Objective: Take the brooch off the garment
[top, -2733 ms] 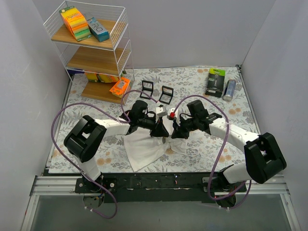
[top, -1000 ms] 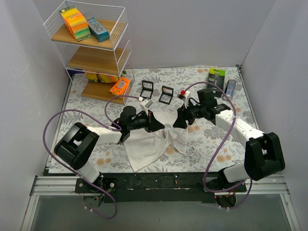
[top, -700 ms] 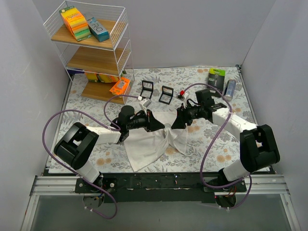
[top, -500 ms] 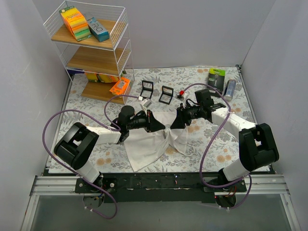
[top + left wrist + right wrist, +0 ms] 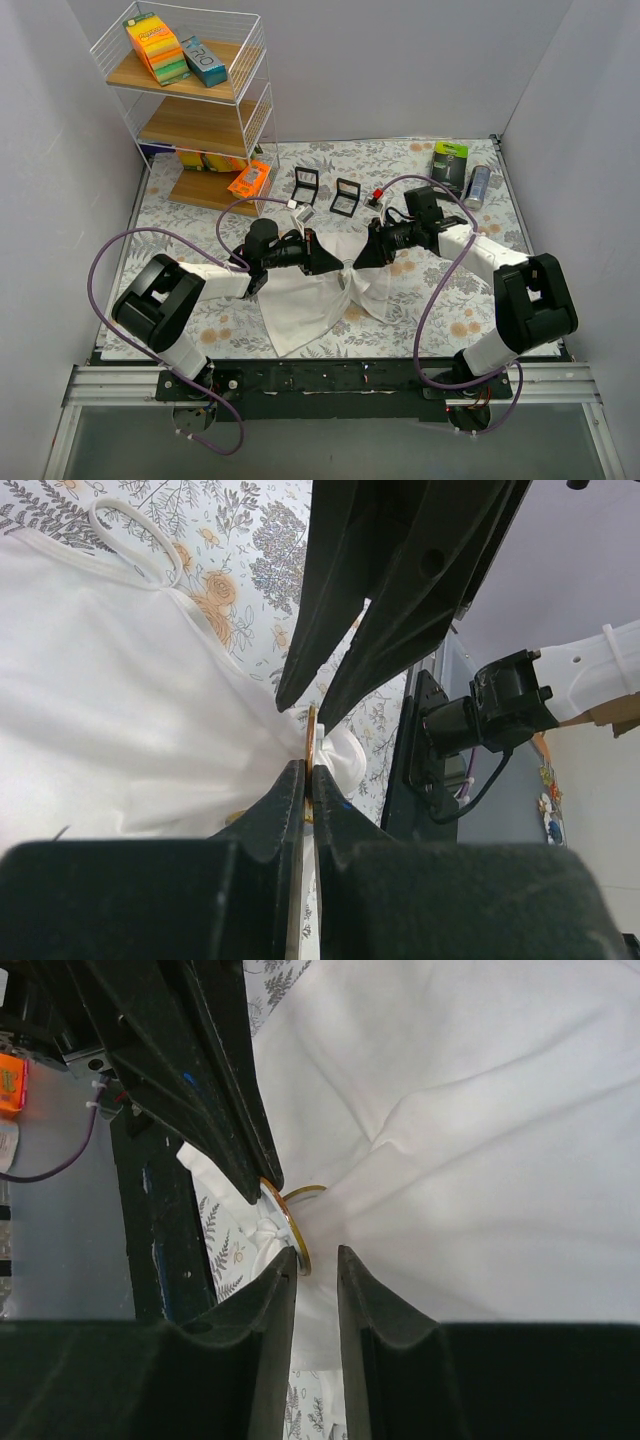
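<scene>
Since 1 second ago, the right gripper has moved in from 3 o'clock toward the left gripper. Their tips now almost meet over a raised peak of the white garment. The garment is spread on the floral table cover, near the middle of the top view. The left arm reaches in from 9 o'clock, low over the cloth.

In the left wrist view, the 2 black fingers are pressed almost together on the brooch. The brooch shows as a thin gold rim standing on edge. It rises out of the slit between the tips toward 12 o'clock, with white cloth bunched around it. The right gripper's 2 tips point down at it from 12 o'clock and end just above the rim.

In the right wrist view, the right gripper's fingers stand a narrow gap apart, with white cloth showing through the gap. They do not pinch that cloth yet. The gold ring does not lie inside this gap. It sits at 10 o'clock from it, touching the tip of the picture-left finger. The left gripper's dark fingers come down onto it from 11 o'clock.
</scene>
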{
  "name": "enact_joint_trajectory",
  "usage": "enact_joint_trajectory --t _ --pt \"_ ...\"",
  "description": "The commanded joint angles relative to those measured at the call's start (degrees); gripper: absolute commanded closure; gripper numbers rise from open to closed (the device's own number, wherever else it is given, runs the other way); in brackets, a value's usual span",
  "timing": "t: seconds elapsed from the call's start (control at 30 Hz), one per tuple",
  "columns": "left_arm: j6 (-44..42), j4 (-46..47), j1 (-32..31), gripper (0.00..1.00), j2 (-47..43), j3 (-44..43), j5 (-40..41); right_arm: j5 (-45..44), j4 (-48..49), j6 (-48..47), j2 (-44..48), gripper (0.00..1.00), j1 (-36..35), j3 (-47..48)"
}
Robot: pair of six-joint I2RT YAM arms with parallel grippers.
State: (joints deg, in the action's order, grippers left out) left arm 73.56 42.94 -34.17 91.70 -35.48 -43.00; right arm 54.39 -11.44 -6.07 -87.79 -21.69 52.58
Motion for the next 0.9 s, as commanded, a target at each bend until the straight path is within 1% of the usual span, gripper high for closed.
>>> enact_joint_trajectory --t 0.0,0.2,0.33,0.43,0.63,0.67,0.7,0.73,0.77,0.8,0.87 --pt "0.7 2.4 0.7 1.0 0.1 -1.3 -2.2 4.2 0.8 -1.2 -1.2 0.71 0.3 1.1" --pt "0.9 2.5 0.9 1.0 0.8 -1.7 -2.5 6.7 -1.0 -3.1 -2.1 0.77 0.3 2.1" --pt "1.0 2.4 1.1 1.0 1.8 -2.3 -3.2 8.7 0.5 -1.6 -2.4 0.78 0.3 2.0" --pt "1.1 2.2 1.2 1.0 2.4 -2.7 -3.5 9.5 0.5 -1.4 -2.4 0.82 0.3 1.8" --pt "1.3 2.5 1.3 1.0 3.1 -3.2 -3.7 10.5 0.7 -1.3 -2.3 0.91 0.3 1.4" --pt "1.3 2.3 1.3 1.0 3.6 -3.3 -3.8 11.0 1.3 -0.8 -2.3 0.96 0.3 1.3" --pt "1.2 2.2 1.3 1.0 3.8 -3.5 -3.8 11.2 1.9 -0.3 -2.1 0.99 0.3 1.2" --pt "1.3 2.2 1.3 1.0 4.0 -3.7 -3.8 11.1 2.3 1.0 -2.0 0.99 0.3 1.1" --pt "1.3 1.6 1.3 0.97 4.0 -3.9 -3.6 10.0 3.3 1.6 -1.9 0.99 0.3 1.0" --pt "1.4 1.4 1.3 0.77 4.1 -4.1 -3.5 8.6 3.4 2.3 -1.8 0.99 0.3 1.1" --pt "1.4 1.2 1.3 0.64 3.8 -4.2 -3.8 5.2 4.2 4.6 -1.2 0.99 0.6 1.1"
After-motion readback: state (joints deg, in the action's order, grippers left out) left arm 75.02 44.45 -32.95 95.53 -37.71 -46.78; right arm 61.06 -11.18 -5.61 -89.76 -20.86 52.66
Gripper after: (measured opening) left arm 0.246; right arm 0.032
